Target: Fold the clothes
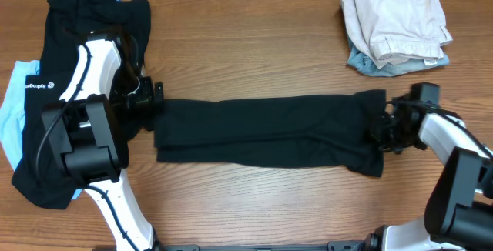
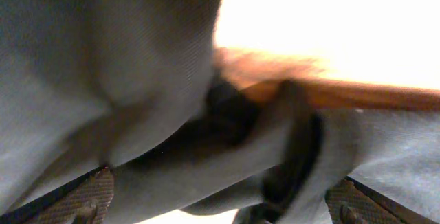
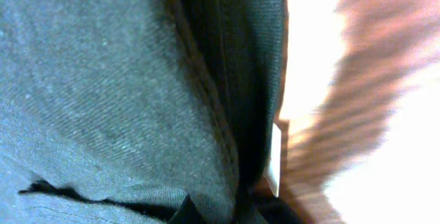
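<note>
The black shirt lay in the middle of the table. It was already folded into one long strip from left to right.

The right gripper sat at the strip's right end, squeezed tight on the edge of the cloth. Its own camera saw mostly dark cloth up close and a little white tag.

The left gripper was at the left end. Its fingers stood wide apart with cloth between them, holding nothing.

So the step looked like getting hold of both ends. Next, I think, the left one needed to close on its end. Then one end could be lifted and laid over the other to make the strip shorter.

A beige piece and a grey-blue piece sat folded at the far right. A black top with a logo and a light blue top waited in a heap on the left.
</note>
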